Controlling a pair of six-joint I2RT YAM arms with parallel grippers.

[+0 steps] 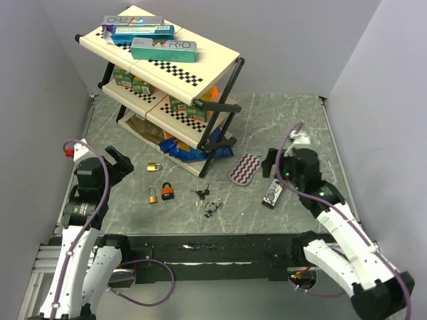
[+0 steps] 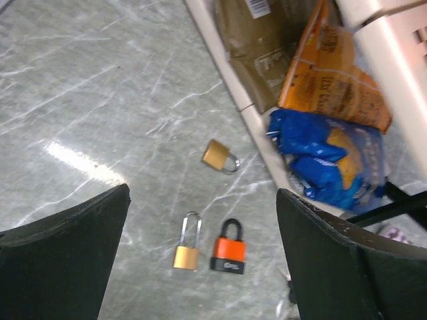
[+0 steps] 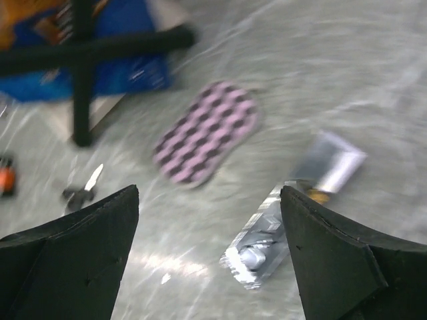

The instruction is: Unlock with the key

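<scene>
- The grey stone surface (image 1: 287, 120) holds everything here.
- A cream shelf (image 1: 217, 57) with black legs stands at the far left. It has three levels.
- Two robot arms reach in from the near edge, one on each side.
- The left fingers (image 1: 121, 160) hang over the left part of the surface. They are spread wide and hold nothing. The locks lie just ahead of them.
- The right fingers (image 1: 273, 163) hang over the right part. They are spread wide too, with nothing between them.
- Some blue-green boxes (image 1: 163, 48) lie on the top level of the shelf.
- A blue bag (image 2: 333, 160) and an orange bag (image 2: 333, 80) lie on the lowest level.
- A purple and black pouch (image 1: 245, 169) lies flat near the shelf's front leg.
- A shiny silver packet (image 1: 273, 193) lies just beside the pouch, close under the right fingers.
- An orange lock (image 1: 167, 192) sits in front of the shelf.
- A gold lock with a tall loop (image 1: 153, 195) lies right beside the orange one.
- A second gold lock (image 1: 155, 165) lies apart from those two, closer to the shelf.
- The keys (image 1: 200, 193) lie on the surface between the orange lock and the pouch. No fingers touch them.
- A second little bunch of metal bits (image 1: 212, 208) lies just nearer than the keys. I cannot tell what it is.
</scene>
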